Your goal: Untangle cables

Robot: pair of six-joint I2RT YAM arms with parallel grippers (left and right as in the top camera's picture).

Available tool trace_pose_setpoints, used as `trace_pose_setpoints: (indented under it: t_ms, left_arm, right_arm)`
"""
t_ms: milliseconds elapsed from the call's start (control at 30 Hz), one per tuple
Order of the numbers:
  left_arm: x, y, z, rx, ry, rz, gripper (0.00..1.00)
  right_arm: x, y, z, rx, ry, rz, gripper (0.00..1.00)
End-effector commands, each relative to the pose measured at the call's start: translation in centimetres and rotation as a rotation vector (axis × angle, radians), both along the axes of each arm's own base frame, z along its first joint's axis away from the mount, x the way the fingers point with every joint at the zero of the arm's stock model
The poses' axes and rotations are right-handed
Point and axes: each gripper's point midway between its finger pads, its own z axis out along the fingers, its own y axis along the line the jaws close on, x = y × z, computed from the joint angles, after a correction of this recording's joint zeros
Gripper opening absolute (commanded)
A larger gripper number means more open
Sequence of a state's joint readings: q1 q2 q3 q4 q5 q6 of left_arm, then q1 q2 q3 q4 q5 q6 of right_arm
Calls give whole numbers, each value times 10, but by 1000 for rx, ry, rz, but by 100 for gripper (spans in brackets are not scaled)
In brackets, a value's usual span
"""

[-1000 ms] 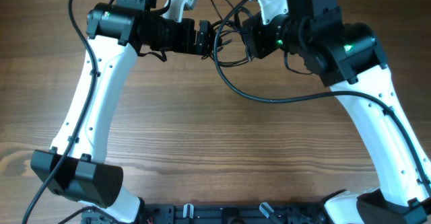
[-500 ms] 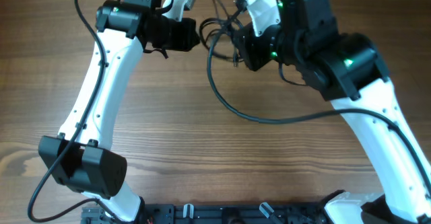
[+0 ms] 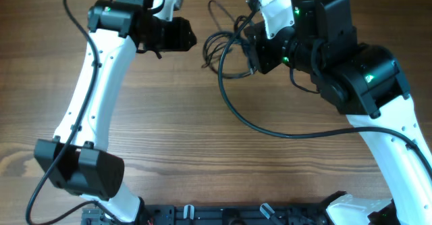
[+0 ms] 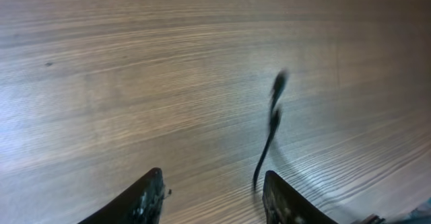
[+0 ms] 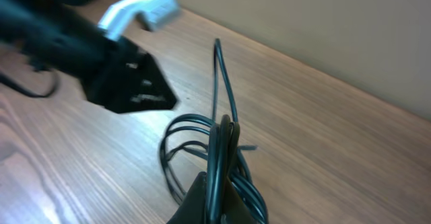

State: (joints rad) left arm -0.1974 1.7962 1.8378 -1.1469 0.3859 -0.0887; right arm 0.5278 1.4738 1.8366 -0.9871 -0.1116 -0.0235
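We've got right fingers (image 5: 192,207) clamped on the cables (image 5: 221,143), loose strand pointing at the wall (image 5: 323,22), left fingers (image 4: 145,200) apart above wood surface (image 4: 135,83).

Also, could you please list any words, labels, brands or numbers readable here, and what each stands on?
None. No readable lettering shows on the left arm, the right arm, the cables or the wooden table; the right arm's green lights are plain dots.

Both arms reach far out from their bases. The left gripper (image 3: 192,36) points mostly down, tilted toward its partner, fingers (image 4: 149,196) apart with nothing between them. The right gripper (image 3: 251,51) faces back at it, fingers (image 5: 196,198) pinched tight on the cables (image 5: 217,143).
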Motion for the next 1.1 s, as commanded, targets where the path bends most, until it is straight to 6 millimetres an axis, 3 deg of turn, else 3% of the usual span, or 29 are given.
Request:
trace_pose_setpoints:
  t_ms: [0,33,200,500,900,1067]
  left_arm:
    - [-13,18,37,-62,-33,78,58]
    - [-20,13,43,-104,-24,58,63]
    - [-40,-12,62,-256,10,-32,62]
    - [-33,-34,71,-275,-50,-69,67]
    - [-29,-48,56,-151,-76,-56,65]
    - [-25,-49,36,-74,-57,-42,63]
  right_arm:
    - [6,-7,7,-18,-42,-45,4]
    - [7,-7,7,-17,-44,-45,4]
    - [12,-2,3,-12,-36,-39,4]
    - [-6,21,4,71,17,100,4]
    - [-10,24,3,81,36,119,4]
    - [-14,28,4,98,46,146,4]
